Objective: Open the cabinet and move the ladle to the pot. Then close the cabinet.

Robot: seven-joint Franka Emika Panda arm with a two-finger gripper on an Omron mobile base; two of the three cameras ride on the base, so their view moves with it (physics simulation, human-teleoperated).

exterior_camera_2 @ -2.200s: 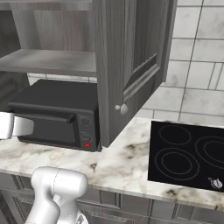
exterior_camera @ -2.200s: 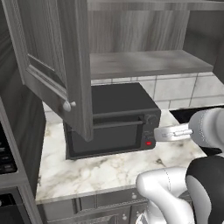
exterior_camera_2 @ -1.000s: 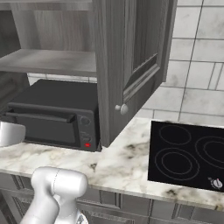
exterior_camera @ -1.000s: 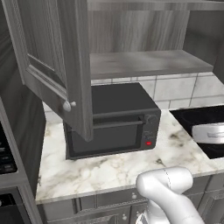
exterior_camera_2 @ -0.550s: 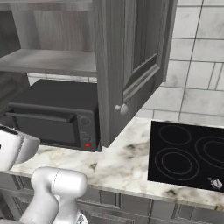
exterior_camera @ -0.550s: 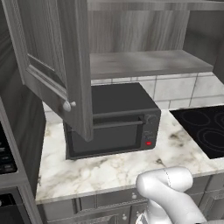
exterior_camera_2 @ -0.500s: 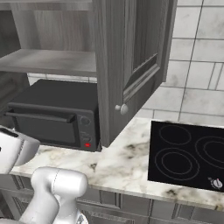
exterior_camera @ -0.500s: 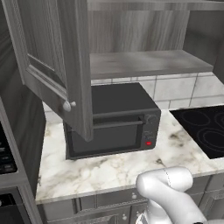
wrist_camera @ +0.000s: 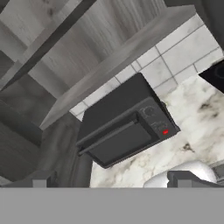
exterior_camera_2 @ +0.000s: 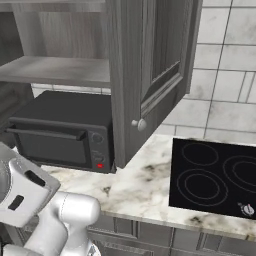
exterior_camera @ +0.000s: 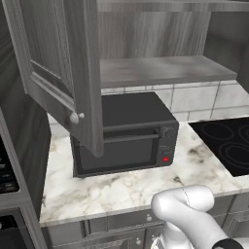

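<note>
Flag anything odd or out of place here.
Both cabinet doors hang open, its shelf bare in the base views. The microwave sits square on the marble counter; nothing spilled or damaged.

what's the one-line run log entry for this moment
cabinet: both doors open, shelf bare | ladle, pot: unseen | gripper: open, empty, facing microwave | stove: bare

From where I'm sitting, the cabinet (exterior_camera: 146, 68) is chopped off at the top in both base views, so I can't see its upper shelf. The open door (exterior_camera_2: 150, 65) covers the microwave's (exterior_camera_2: 60, 130) right end in the right base view. The cooktop (exterior_camera: 228, 146) runs off the right edge. Can't tell what's deep on the lower shelf (wrist_camera: 87, 65) from the hand view.
</note>
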